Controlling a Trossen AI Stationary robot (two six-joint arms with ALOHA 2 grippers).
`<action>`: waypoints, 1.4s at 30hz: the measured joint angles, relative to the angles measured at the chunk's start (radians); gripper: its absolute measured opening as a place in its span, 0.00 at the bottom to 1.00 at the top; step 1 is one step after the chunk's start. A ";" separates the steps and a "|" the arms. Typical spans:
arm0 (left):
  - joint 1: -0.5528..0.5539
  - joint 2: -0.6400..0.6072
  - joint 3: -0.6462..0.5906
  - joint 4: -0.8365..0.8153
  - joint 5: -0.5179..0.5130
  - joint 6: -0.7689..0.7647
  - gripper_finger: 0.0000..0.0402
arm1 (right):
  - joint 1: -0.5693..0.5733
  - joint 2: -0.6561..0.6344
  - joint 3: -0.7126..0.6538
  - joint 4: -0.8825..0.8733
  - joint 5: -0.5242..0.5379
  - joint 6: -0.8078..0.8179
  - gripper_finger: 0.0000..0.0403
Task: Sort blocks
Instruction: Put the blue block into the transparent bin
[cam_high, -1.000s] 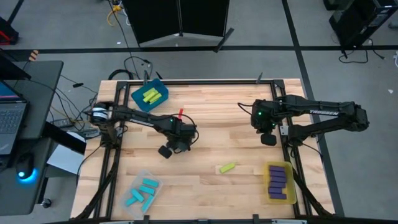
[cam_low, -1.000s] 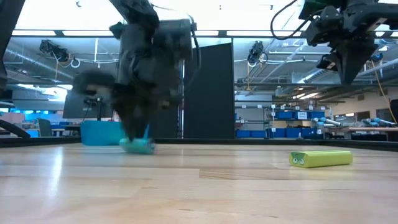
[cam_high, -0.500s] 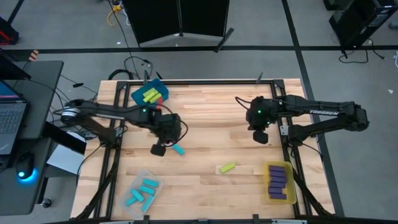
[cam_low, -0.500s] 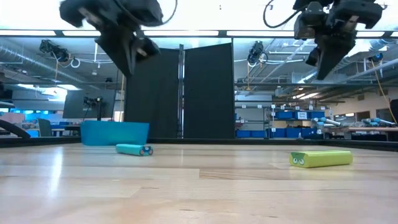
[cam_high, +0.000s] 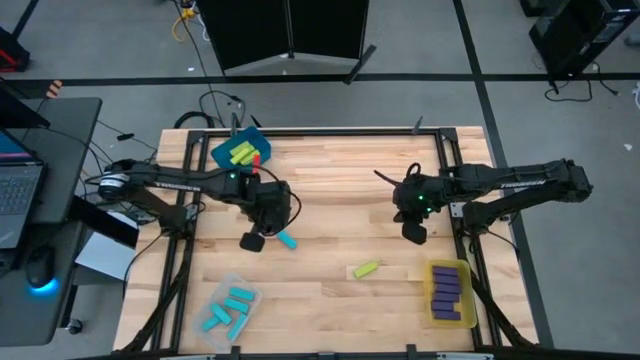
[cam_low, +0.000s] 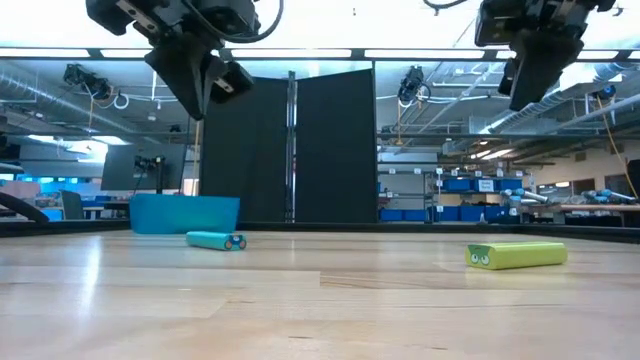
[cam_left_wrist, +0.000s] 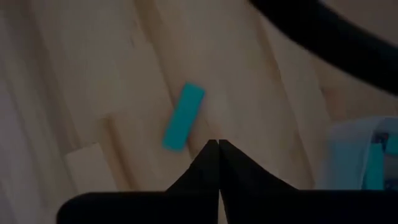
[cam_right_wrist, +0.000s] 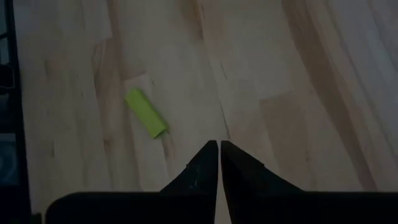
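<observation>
I am looking over the tabletop from its near edge outward. Nearest me, the clear bin is holding a handful of cyan blocks and the yellow bin is holding a stack of purple ones, so those two colours are looking mostly sorted. Just beyond them, one lime green block is lying loose on the bare wood, near the yellow bin but apart from it. Further out, one cyan block is lying flat, with my left gripper hanging just beside and above it, fingers pressed together and carrying nothing. My right gripper is hovering above the wood on the other side, its fingers all but touching with only a sliver between them, also carrying nothing. At the far edge, the blue bin is holding several lime green blocks. By my judgement, two strays are remaining: the cyan one for the clear bin, the green one for the blue bin.

I am struggling to count the blocks in each bin, and a small red thing at the blue bin's rim is too small to identify.
</observation>
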 joint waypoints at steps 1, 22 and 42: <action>-0.001 0.007 0.000 0.004 0.005 0.008 0.02 | 0.006 0.000 0.000 0.000 0.001 0.013 0.08; -0.006 0.342 0.000 0.175 -0.074 0.143 0.56 | 0.022 0.000 0.000 -0.001 -0.008 -0.113 0.05; -0.027 0.438 0.002 0.165 -0.187 0.178 0.25 | 0.021 0.000 0.000 0.000 -0.003 -0.115 0.04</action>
